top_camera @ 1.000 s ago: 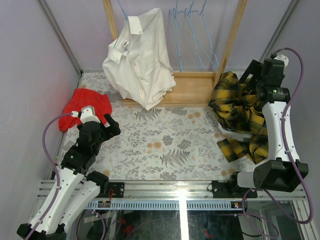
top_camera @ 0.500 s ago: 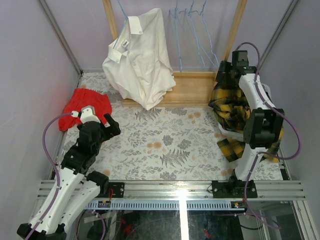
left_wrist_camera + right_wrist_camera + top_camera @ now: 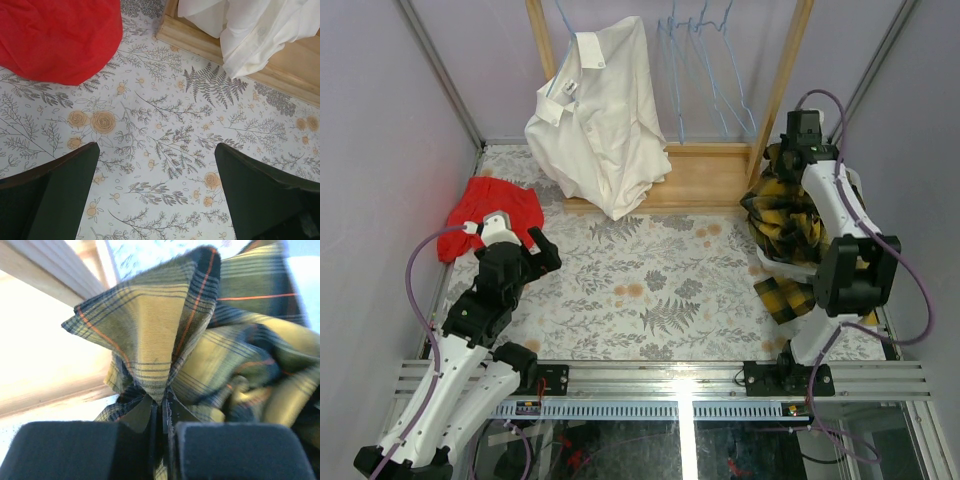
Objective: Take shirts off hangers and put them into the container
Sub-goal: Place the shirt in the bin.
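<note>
Plaid shirt [image 3: 150, 340], off its hanger, is pinched by the closed right jaws; left jaws stand wide and empty; one white shirt [image 3: 595, 120] still hangs beside bare hangers [image 3: 705, 60].

No readable text in any view
white shirt [image 3: 600, 110] on the rack has a small tag [image 3: 567, 88] inside its collar, too small to make out any lettering; left wrist and right wrist views show only printed or woven patterns, no letters, numbers or logos
</note>
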Motion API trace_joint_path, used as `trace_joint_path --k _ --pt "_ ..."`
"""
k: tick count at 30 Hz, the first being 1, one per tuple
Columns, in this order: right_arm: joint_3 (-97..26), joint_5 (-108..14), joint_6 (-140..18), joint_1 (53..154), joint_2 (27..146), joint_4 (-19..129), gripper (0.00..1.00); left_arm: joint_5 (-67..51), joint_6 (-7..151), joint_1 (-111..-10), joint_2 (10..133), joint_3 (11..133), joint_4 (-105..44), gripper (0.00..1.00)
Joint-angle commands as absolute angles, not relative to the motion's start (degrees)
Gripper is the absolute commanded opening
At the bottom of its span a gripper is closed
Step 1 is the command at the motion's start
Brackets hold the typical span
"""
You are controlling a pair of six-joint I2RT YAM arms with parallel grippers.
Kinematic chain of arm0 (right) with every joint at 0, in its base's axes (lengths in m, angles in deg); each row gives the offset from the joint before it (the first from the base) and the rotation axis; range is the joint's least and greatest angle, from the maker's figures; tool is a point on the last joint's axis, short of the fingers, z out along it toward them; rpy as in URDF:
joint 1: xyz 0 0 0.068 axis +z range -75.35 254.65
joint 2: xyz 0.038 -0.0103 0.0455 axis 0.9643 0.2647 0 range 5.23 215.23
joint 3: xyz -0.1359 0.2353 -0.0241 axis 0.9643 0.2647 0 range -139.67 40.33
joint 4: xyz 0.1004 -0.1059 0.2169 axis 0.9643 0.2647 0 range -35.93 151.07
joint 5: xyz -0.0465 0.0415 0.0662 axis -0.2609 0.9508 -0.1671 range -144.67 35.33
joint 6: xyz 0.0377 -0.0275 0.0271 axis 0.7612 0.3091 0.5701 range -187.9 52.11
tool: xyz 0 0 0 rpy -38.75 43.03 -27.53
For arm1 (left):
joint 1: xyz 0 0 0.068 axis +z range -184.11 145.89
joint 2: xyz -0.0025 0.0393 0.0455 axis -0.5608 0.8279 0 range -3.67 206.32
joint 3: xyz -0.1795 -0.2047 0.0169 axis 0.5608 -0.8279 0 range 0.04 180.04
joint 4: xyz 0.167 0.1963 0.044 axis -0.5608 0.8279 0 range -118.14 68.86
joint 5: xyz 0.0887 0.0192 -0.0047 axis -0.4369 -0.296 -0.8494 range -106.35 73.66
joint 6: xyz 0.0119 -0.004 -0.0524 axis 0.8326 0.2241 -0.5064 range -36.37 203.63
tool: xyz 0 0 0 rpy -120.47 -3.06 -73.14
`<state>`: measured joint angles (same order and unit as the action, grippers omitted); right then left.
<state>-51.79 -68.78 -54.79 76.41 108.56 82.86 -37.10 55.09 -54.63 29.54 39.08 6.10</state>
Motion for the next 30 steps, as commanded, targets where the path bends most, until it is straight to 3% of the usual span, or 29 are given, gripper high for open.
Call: trace_joint_path --k 1,8,16,21,24,26,30 --pt "-51.3 -77.9 -53.8 76.5 96.8 78.6 0.00 -37.2 55.4 -54.4 29.3 38.9 3.8 1.00" --pt "-46.3 -89.2 -53.2 76.2 87.7 80.0 0.00 -37.5 55.2 -54.3 28.6 38.7 3.7 1.00" --pt "-39.2 -85.0 -51.2 75.9 83.9 85.2 0.00 -37.3 55.4 -54.4 29.0 38.7 3.8 1.00" --pt "-35.2 -90.1 -47.8 74.6 86.1 93.9 0.00 -37.4 55.4 -54.4 29.3 38.8 4.1 1.00" --pt "-26.3 -85.9 -47.1 71.8 82.2 87.5 0.00 -37.6 55.3 -54.5 29.2 38.7 4.2 1.00" --pt "-22.4 -78.5 -48.6 69.1 84.0 84.6 0.00 -37.7 55.6 -54.4 29.2 38.7 3.8 1.00" --pt "-24.2 -77.0 -50.8 68.7 95.4 89.0 0.00 -36.8 56.0 -54.4 29.8 38.8 3.3 1.00"
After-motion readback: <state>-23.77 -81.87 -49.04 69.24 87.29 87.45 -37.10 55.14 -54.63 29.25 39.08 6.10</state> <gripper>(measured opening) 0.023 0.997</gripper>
